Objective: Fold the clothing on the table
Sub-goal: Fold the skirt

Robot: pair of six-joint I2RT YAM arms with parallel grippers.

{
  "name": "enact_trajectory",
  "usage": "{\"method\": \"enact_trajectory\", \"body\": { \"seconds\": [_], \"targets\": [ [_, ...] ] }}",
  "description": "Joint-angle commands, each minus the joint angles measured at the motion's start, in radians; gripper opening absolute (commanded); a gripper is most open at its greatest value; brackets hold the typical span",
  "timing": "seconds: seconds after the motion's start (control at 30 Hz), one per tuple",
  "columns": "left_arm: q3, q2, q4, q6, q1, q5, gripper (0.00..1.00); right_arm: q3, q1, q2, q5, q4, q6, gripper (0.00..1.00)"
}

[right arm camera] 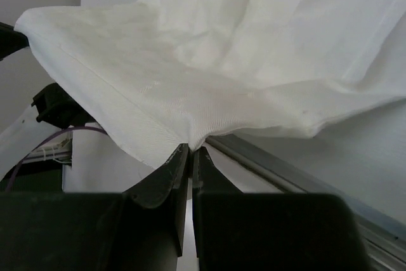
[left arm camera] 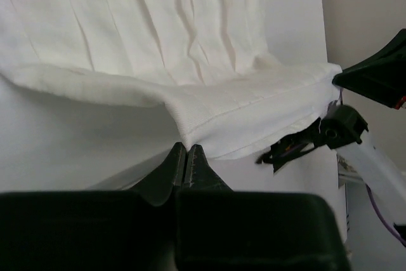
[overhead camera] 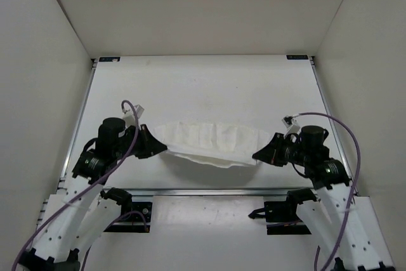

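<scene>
clothing (overhead camera: 212,144) of thin white creased fabric hangs stretched between both arms above the near part of the flat matte white table (overhead camera: 209,87); the black left gripper (overhead camera: 163,147) has its fingers pinched together on the garment's left corner; the black right gripper (overhead camera: 256,155) is likewise clamped on the right corner; the held near edge sags in the middle, while the far portion drapes down toward the table surface

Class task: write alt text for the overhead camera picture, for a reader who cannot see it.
Two robot arms hold a white garment stretched between them over a white table, the left claw shut on its left end and the right claw on its right end. Its near edge sags in a shallow curve between them.
</scene>
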Motion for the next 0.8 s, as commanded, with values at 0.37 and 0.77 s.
{"method": "enact_trajectory", "body": {
  "seconds": [0.37, 0.77],
  "targets": [
    [0.166, 0.931, 0.722, -0.057, 0.295, -0.009, 0.56, 0.266, -0.239, 1.074, -0.157, 1.003, 0.079, 0.45],
    [-0.124, 0.527, 0.609, -0.034, 0.212, -0.140, 0.67, -0.119, -0.141, 0.637, 0.206, 0.843, 0.078, 0.56]
  ]
}}
